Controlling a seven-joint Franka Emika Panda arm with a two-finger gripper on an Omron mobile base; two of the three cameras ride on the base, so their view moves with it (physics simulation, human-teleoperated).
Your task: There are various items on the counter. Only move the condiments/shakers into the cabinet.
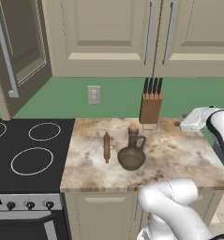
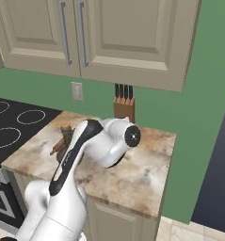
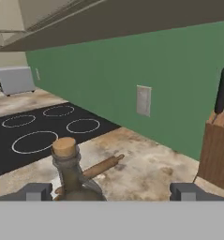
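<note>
The dark olive jug [image 3: 75, 180] with a cork plug stands by the wooden rolling pin [image 3: 101, 167], out ahead of the gripper's [image 3: 111, 191] spread fingers [image 3: 37, 191].

jug [image 1: 131, 157] dark olive, cork tan | counter [image 1: 179, 154] beige-brown marbled | stovetop [image 1: 29, 150] black, white rings

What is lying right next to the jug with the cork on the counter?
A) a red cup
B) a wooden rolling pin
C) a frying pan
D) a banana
B: the wooden rolling pin lies flat on the counter just beside the dark olive corked jug, on its stovetop side.
</note>
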